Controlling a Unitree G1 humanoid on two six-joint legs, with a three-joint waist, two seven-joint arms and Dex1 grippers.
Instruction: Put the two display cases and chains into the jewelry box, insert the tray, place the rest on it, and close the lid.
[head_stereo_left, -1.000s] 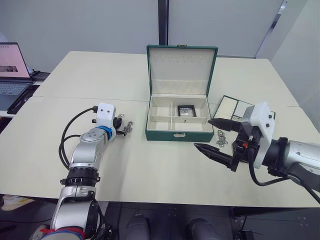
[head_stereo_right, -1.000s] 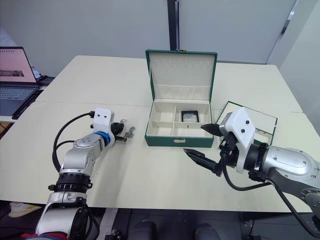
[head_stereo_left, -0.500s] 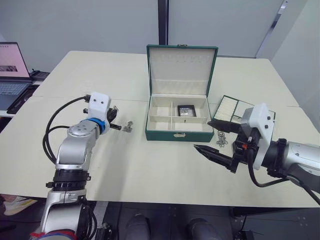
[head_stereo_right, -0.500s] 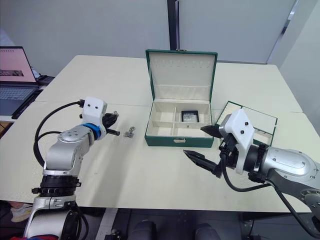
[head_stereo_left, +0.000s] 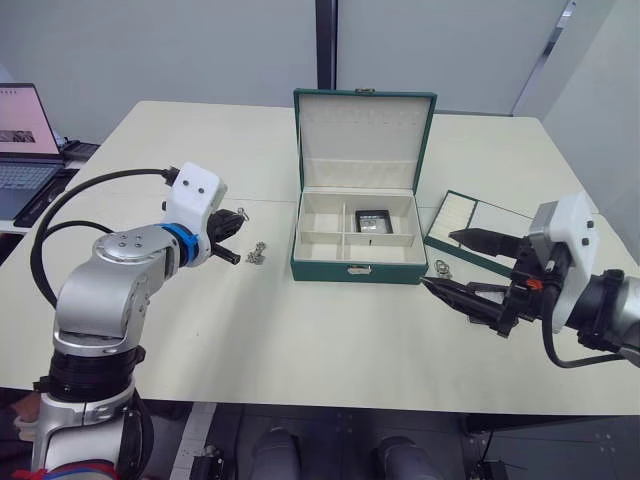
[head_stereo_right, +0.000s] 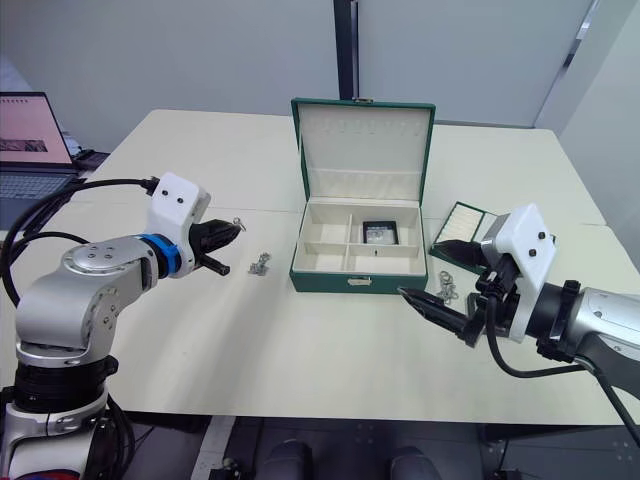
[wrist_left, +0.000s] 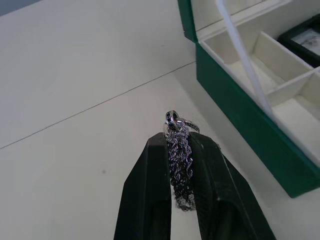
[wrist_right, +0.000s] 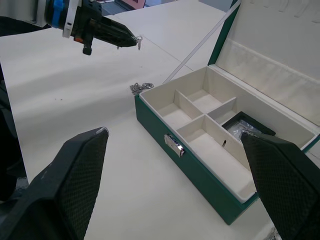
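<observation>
Pinching a chain (wrist_left: 180, 165) between closed fingers, the left gripper (head_stereo_left: 232, 238) hangs above the table (head_stereo_left: 300, 330), left of the open jewelry box (head_stereo_left: 356, 270). Right gripper (head_stereo_left: 462, 267), spread wide, beside the tray (head_stereo_left: 470, 222).

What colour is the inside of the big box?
Cream inside the box, with a dark green outside. It shows best in the right wrist view.
</observation>
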